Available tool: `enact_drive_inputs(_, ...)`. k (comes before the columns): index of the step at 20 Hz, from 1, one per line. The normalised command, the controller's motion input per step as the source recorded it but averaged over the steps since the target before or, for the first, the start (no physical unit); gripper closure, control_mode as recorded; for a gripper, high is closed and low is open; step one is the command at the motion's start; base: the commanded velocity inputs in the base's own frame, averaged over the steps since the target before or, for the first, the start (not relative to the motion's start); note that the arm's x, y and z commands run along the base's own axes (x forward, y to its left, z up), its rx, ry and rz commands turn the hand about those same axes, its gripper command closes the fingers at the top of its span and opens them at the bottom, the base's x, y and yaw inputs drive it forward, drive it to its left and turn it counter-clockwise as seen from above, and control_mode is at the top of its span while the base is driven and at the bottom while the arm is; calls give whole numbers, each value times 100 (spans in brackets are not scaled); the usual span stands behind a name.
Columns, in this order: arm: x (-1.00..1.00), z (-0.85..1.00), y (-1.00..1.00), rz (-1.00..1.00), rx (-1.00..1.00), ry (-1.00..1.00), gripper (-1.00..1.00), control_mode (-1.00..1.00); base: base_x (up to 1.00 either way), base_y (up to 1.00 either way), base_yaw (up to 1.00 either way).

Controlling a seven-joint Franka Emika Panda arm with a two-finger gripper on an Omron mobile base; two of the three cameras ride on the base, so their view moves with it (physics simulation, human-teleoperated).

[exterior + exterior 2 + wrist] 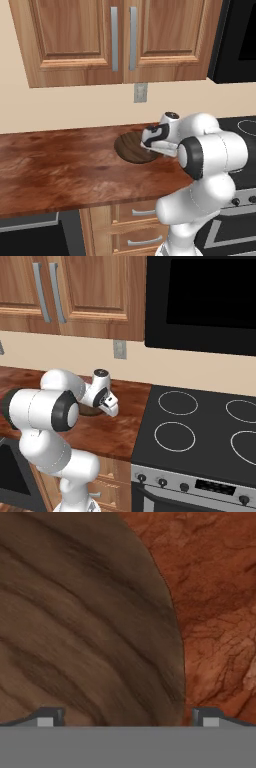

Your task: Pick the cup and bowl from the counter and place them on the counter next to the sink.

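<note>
Hand view puts the gripper straight above the bowl, looking down on it from very close: the dark wood-grain inside spreads over the left and middle of that picture, and the bowl's curved rim runs down between the two finger tips, one tip over the bowl's inside and the other over the bare reddish desk just outside the rim. That is the relation the coming move turns on, as I judge it: the fingers straddle the rim (one side in, one side out), so a straight descent and a squeeze would pinch the bowl's wall. The gripper stands spread as wide as it goes and has hold of nothing. The bowl is round, so it has no long axis to line up with; only the piece of rim between the fingers matters. In the left base view the bowl sits on the desk near the back wall, with the hand right over its right-hand edge, and the stovetop lies just beyond to the right. In the right base view the bowl is mostly hidden behind the arm. The bowl looks empty as far as its inside shows. Whether the fingers already touch the rim I cannot tell.
</note>
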Motion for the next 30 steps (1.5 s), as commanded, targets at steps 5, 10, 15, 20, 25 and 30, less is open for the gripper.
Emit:
enact_drive_inputs(5,13,-20,3,0,0,3,-100,-100,0,0,0)
enact_drive_inputs(10,15,-9,7,0,0,6,-100,-100,0,0,0)
enact_drive_inputs(15,4,-5,4,0,0,2,-100,-100,0,0,0)
enact_drive_inputs(20,0,0,0,0,0,0,100,-100,0,0,0)
enact_drive_inputs(25,0,0,0,0,0,0,100,-100,0,0,0)
enact_drive_inputs(30,0,0,0,0,0,0,100,-100,0,0,0)
